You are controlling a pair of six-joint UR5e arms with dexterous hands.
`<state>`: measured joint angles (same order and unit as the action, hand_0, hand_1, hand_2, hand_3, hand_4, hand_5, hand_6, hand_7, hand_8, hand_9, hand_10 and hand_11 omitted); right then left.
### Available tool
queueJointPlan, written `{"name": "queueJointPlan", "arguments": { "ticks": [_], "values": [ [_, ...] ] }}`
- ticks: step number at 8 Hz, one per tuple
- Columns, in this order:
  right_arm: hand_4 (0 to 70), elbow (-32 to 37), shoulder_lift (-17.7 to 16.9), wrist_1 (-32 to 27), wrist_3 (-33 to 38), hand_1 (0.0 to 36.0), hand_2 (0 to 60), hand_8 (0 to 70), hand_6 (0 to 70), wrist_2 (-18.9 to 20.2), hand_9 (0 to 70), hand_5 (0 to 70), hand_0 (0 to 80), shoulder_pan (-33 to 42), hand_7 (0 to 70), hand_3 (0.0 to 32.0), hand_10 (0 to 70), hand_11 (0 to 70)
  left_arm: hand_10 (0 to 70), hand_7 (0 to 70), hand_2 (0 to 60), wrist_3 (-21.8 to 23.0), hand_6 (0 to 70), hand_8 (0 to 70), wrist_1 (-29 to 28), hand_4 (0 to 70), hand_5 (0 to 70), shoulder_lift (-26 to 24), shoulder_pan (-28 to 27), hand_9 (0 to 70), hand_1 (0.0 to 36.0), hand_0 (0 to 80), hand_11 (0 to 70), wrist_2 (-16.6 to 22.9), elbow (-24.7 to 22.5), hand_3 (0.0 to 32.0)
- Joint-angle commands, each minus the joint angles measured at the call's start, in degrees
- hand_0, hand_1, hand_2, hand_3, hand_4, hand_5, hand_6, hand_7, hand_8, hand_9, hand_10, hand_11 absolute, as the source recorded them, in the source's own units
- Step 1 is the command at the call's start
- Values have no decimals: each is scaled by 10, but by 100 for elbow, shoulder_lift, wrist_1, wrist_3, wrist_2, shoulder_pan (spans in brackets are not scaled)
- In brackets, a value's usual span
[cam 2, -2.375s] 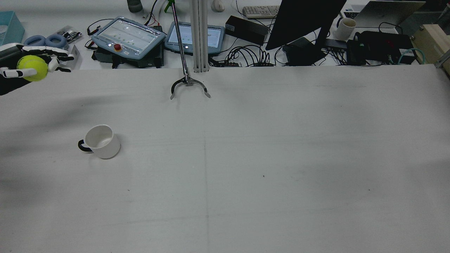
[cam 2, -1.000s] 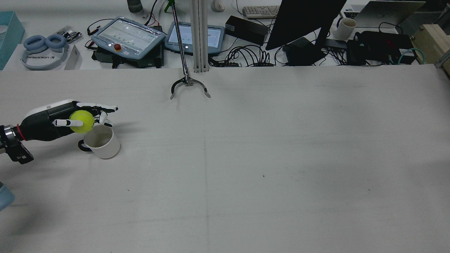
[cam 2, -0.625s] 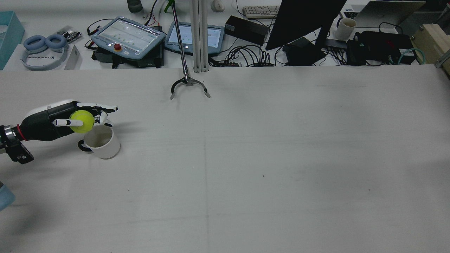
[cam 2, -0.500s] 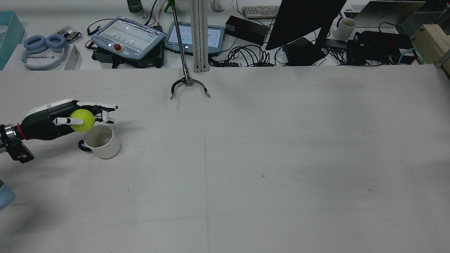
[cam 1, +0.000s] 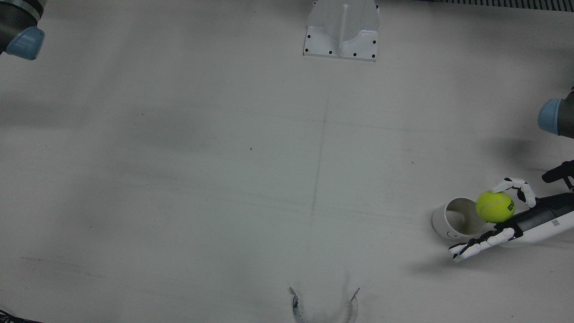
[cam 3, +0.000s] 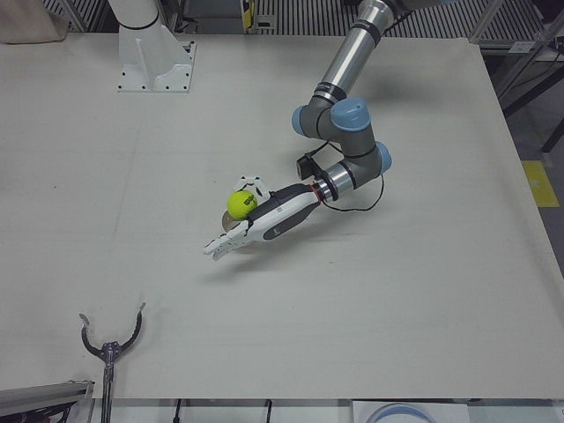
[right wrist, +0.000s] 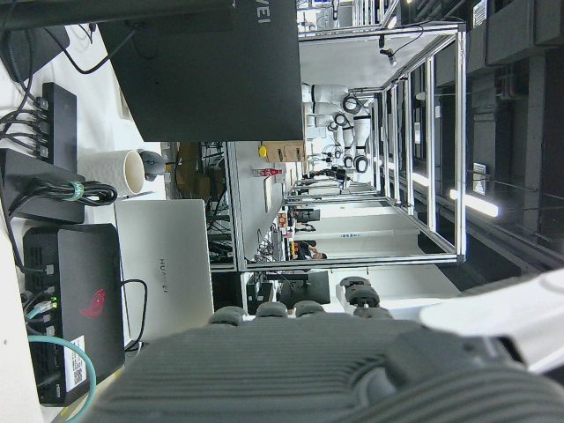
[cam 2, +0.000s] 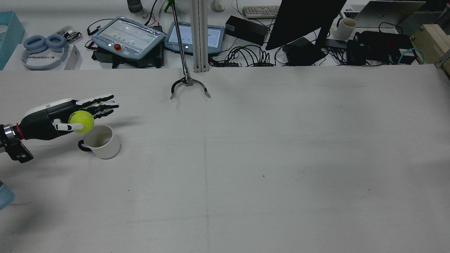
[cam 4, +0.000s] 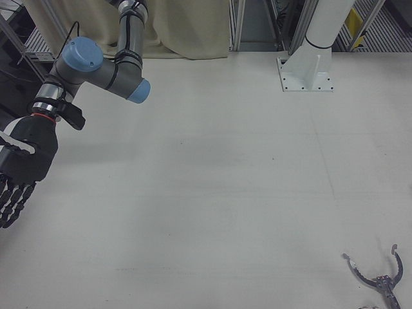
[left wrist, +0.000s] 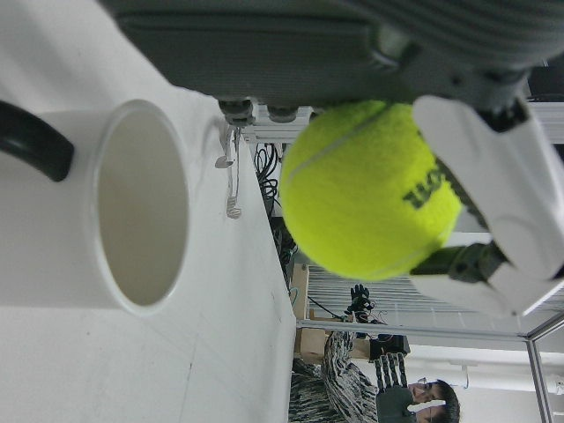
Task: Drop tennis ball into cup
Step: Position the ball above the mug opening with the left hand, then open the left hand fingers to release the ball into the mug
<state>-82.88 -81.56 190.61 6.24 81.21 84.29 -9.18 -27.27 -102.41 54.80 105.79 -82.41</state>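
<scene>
Starting at the far left of the rear view, my left hand (cam 2: 61, 117) hangs beside the white cup (cam 2: 100, 141), and its long fingers (cam 2: 100, 104) have just splayed out flat past the tennis ball (cam 2: 81, 121); half a second ago they were curled down over it. Only the thumb side touches the ball now, so I read the hold as letting go, not as a firm grip. The ball has not fallen yet: it sits against the palm, above the cup's near-left rim rather than over the centre of the mouth.

The left hand view agrees: the ball (left wrist: 370, 189) is clear of the cup (left wrist: 132, 220), whose mouth is empty.

From the front view, the ball (cam 1: 494, 207) overlaps the cup's (cam 1: 457, 219) right edge, with the fingers (cam 1: 475, 244) stretched along the cup's near side.

I judge this the release itself, with some risk that the ball clips the rim and bounces out.

My right hand (cam 4: 19, 167) hangs idle well off to the side, fingers loose and straight, holding nothing. The reacher tool (cam 2: 190, 86) lies untouched at the table's far edge.
</scene>
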Motion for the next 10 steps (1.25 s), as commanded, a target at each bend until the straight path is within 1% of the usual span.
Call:
{"name": "queueJointPlan", "arguments": {
  "ticks": [1, 2, 3, 4, 6, 8, 9, 10],
  "values": [
    [0, 0, 0, -6, 0, 0, 0, 0, 0, 0, 0, 0, 0, 0, 0, 0, 0, 0, 0, 80, 257, 4, 1, 0, -51, 71, 2, 2, 5, 2, 94, 326, 5, -23, -12, 42],
    [0, 0, 0, -6, 0, 0, 0, 0, 0, 0, 0, 0, 0, 0, 0, 0, 0, 0, 0, 42, 1, 4, 0, 0, -60, 102, 0, 2, 5, 0, 1, 290, 0, -24, -12, 76],
    [0, 0, 0, 2, 0, 0, 0, 0, 0, 0, 0, 0, 0, 0, 0, 0, 0, 0, 0, 42, 0, 4, 0, 0, -60, 93, 0, 2, 5, 0, 0, 260, 0, -24, -12, 90],
    [0, 0, 0, 2, 0, 0, 0, 0, 0, 0, 0, 0, 0, 0, 0, 0, 0, 0, 0, 38, 0, 4, 0, 0, -60, 89, 0, -7, 5, 0, 0, 253, 0, -24, -12, 98],
    [0, 0, 0, 2, 0, 0, 0, 0, 0, 0, 0, 0, 0, 0, 0, 0, 0, 0, 0, 22, 0, 4, 0, 0, -77, 70, 0, -7, 5, 0, 0, 218, 0, -24, -12, 142],
    [0, 0, 0, 2, 0, 0, 0, 0, 0, 0, 0, 0, 0, 0, 0, 0, 0, 0, 0, 11, 0, 4, 0, 0, -77, 72, 0, -7, 5, 0, 0, 221, 0, -24, -12, 148],
    [0, 0, 0, 2, 0, 0, 0, 0, 0, 0, 0, 0, 0, 0, 0, 0, 0, 0, 0, 24, 0, 4, 0, 0, -77, 73, 0, -7, 5, 0, 0, 226, 0, -24, -12, 148],
    [0, 0, 0, -6, 0, 0, 0, 0, 0, 0, 0, 0, 0, 0, 0, 0, 0, 0, 0, 29, 0, 30, 0, 0, -77, 78, 0, -7, 127, 0, 0, 223, 0, -24, -21, 140]
  ]
}}
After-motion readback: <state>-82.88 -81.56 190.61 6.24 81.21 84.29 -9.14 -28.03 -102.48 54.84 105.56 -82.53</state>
